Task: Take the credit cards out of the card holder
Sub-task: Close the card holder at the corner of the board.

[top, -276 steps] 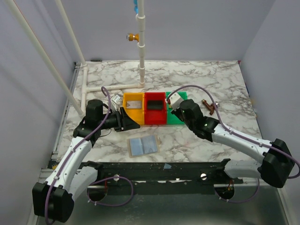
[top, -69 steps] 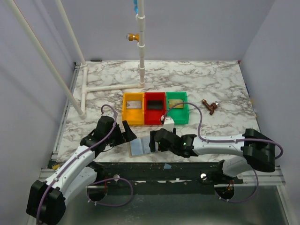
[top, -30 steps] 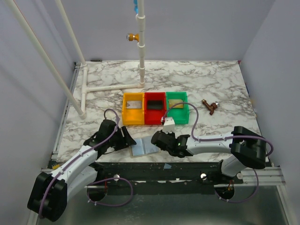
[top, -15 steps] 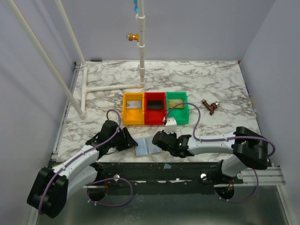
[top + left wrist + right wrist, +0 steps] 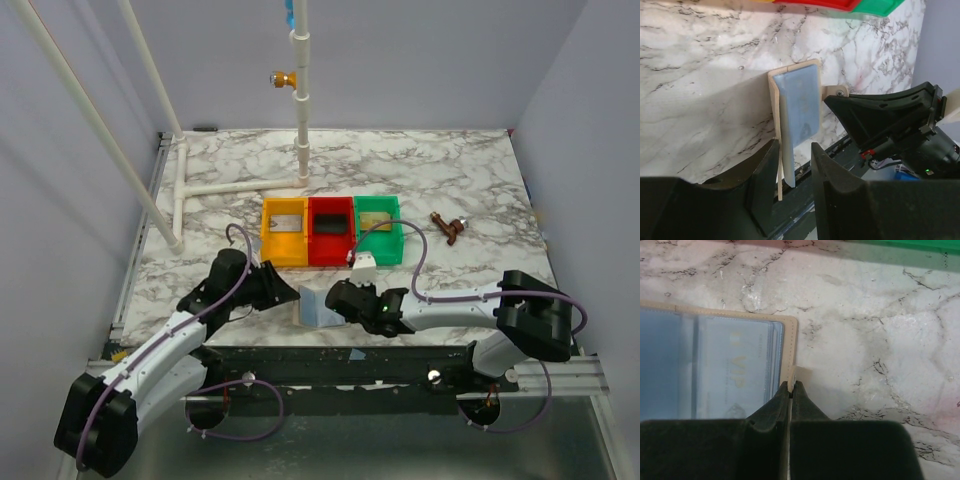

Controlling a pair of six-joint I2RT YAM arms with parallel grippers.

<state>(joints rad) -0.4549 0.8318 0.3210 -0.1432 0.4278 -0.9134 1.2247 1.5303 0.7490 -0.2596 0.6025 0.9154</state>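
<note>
Card holder (image 5: 318, 306) on marbled table (image 5: 450, 180), lilac walls (image 5: 420, 60); right gripper (image 5: 791, 385) pinching edge, left gripper (image 5: 793, 146) spread astride flap.

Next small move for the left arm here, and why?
Probably close the left pincer on the holder. Its left flap stands raised between the open jaws, with a gap on one side, while the right pincer is shut on the holder's right edge, holding it. A firm hold seems needed before moving the flap.
</note>
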